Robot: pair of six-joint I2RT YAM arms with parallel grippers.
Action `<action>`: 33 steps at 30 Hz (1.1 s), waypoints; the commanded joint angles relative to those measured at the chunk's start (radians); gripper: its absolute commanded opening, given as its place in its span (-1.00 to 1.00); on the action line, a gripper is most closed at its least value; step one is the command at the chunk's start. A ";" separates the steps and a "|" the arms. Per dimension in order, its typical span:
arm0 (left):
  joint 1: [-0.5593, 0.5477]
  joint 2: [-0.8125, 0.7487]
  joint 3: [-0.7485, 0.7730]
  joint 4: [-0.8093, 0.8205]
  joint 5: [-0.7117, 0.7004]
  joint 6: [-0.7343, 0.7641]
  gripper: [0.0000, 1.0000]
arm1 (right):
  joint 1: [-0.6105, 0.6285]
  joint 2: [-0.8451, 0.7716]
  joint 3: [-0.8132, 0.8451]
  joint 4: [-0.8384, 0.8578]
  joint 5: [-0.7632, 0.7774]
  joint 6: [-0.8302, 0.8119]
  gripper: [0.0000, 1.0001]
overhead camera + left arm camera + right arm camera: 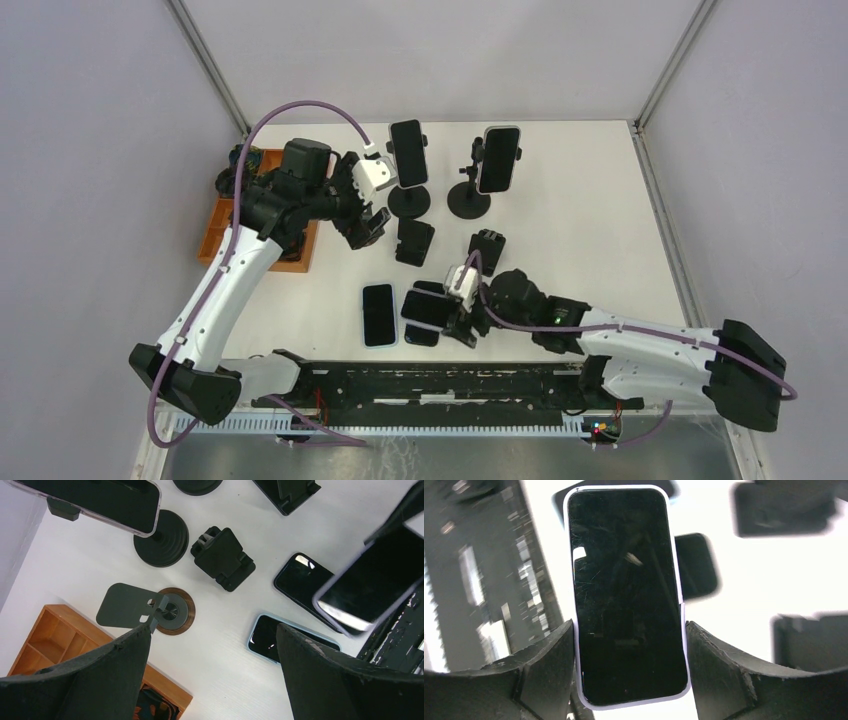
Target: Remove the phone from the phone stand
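Pale lilac-white casing rims the phone (629, 595), whose glossy black screen shows fine scratches. It is off any stand, grasped by the right gripper (629, 630), whose matte black fingers (546, 665) press against its two long edges. In the overhead view it hangs over the near-middle of the table (600, 220), just inside the near edge, above other dark phones lying flat. One of these, the flat phone (378, 314), lies to its left. Two black folding stands (414, 242) sit on the table's middle, hinged and blocky. Toward the far edge two clamped phones (408, 153) stand upright on slim posts with round black bases. The left gripper (214, 629) hangs released, jaws wide with nothing between them, over an empty stand (170, 612) with a flat grey plate and a round wood-ringed base. At the table's left edge lies a wooden tray (75, 617), orange-brown and split into square compartments. The compartments in view look bare, and something dark in one near corner is too hidden to name.
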 commanded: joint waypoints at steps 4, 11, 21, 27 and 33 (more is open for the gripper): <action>0.005 -0.017 0.044 0.024 0.007 0.022 1.00 | -0.130 -0.092 -0.003 -0.114 0.315 0.290 -1.00; 0.005 -0.018 0.044 0.029 0.010 0.022 1.00 | -0.143 -0.082 -0.030 -0.293 0.383 0.516 -1.00; 0.006 -0.027 0.035 0.032 0.012 0.016 1.00 | -0.110 0.001 -0.090 -0.272 0.501 0.714 -0.70; 0.007 -0.028 0.037 0.040 0.005 0.006 1.00 | -0.013 0.189 0.041 -0.189 0.455 0.716 0.33; 0.007 -0.031 0.046 0.039 -0.013 -0.002 1.00 | -0.020 0.171 0.066 -0.097 0.389 0.730 0.96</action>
